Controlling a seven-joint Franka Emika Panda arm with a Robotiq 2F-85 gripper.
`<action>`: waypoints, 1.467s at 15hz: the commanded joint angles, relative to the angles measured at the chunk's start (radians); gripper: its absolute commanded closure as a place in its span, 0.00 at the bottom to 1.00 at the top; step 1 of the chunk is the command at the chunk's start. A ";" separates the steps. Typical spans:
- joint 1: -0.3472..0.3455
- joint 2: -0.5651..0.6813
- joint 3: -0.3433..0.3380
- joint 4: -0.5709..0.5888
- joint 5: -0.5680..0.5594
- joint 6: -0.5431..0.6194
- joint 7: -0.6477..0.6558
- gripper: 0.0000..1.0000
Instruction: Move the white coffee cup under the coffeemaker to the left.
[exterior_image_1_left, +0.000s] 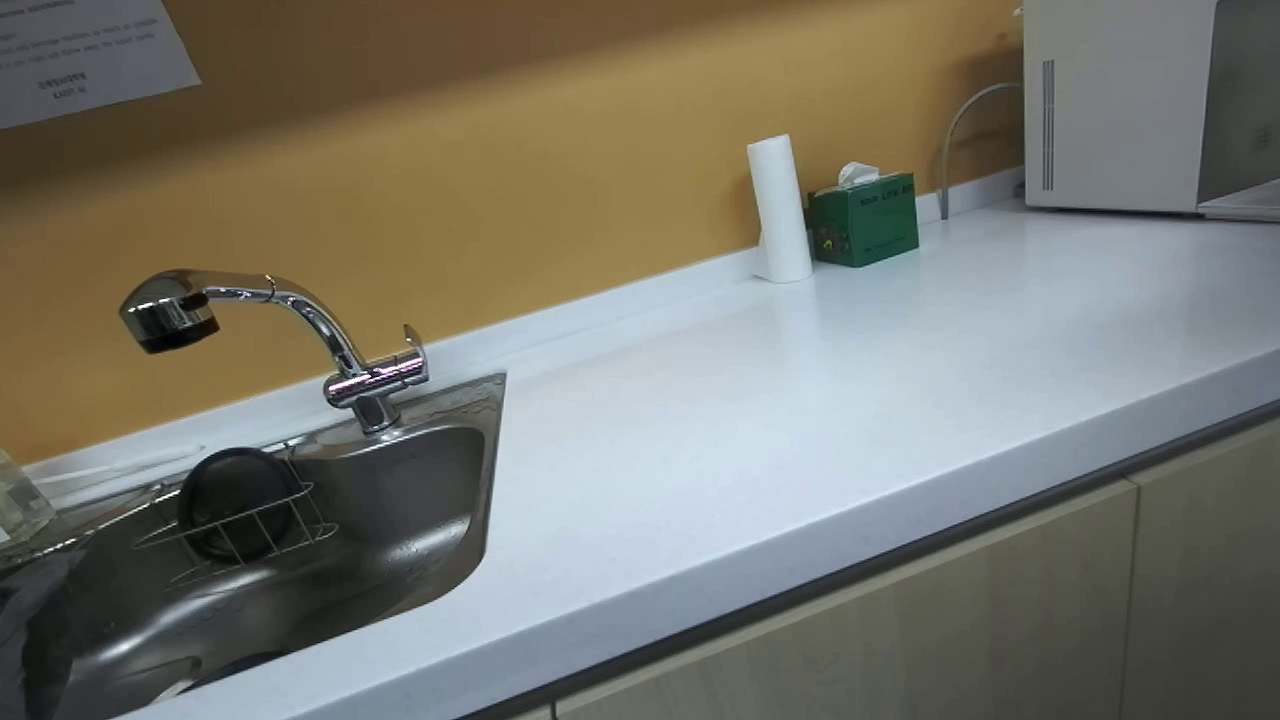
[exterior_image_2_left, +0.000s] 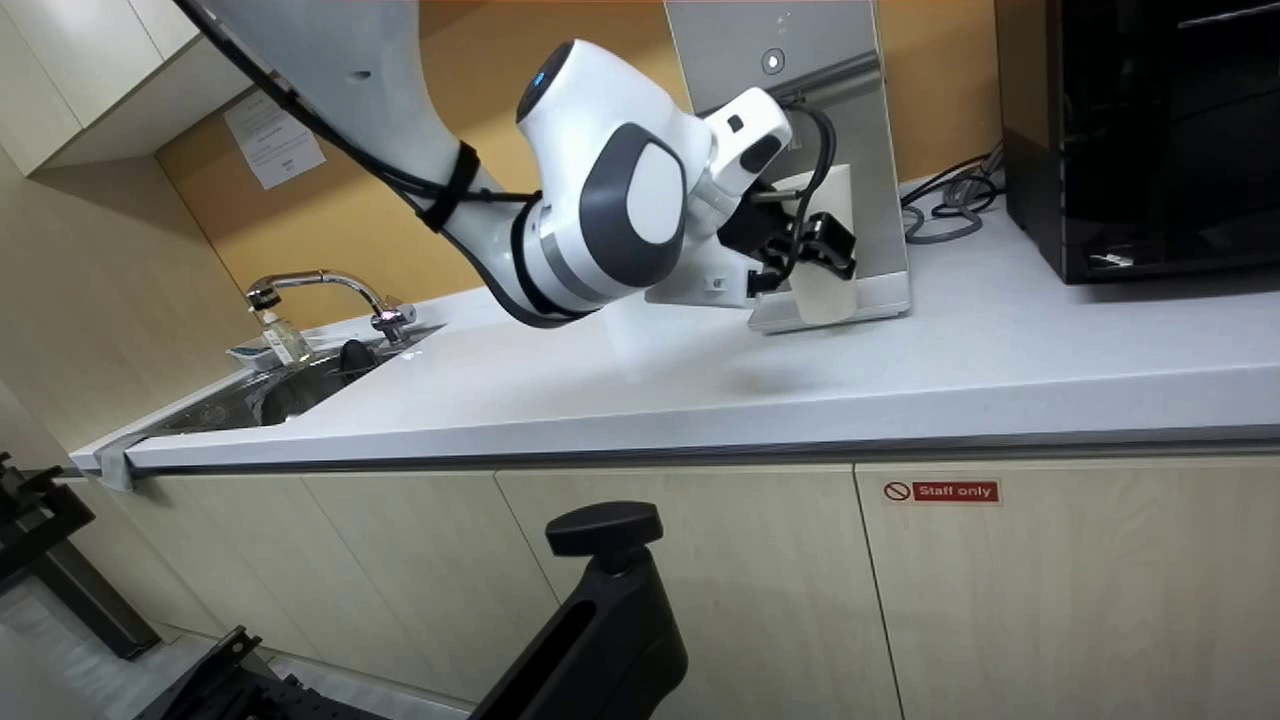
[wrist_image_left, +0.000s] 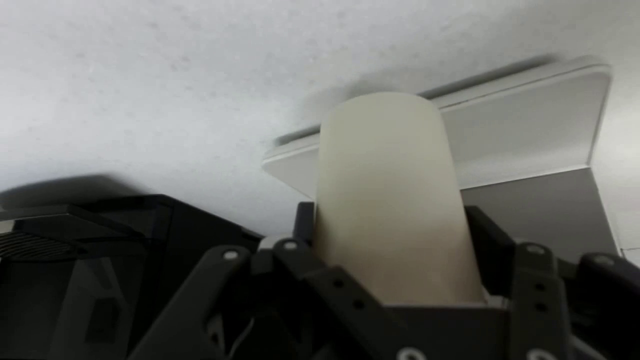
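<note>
As the coffeemaker (exterior_image_2_left: 865, 140) stood on the desk (exterior_image_2_left: 560, 375), the tool (wrist_image_left: 387, 220), jaws set wide apart, gripped the white coffee cup (wrist_image_left: 385, 175) by both sides in front of the appliance.

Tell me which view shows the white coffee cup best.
The wrist view: there the white coffee cup is large and its smooth side mostly uncovered. In an exterior view the cup is smaller, with the fingers across its middle. It appears in no other view.
</note>
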 joint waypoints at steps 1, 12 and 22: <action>-0.025 -0.110 0.012 -0.164 -0.028 -0.027 0.010 0.52; -0.102 -0.280 0.164 -0.440 -0.269 0.008 0.000 0.52; -0.318 -0.133 0.515 -0.298 -0.463 0.007 0.171 0.52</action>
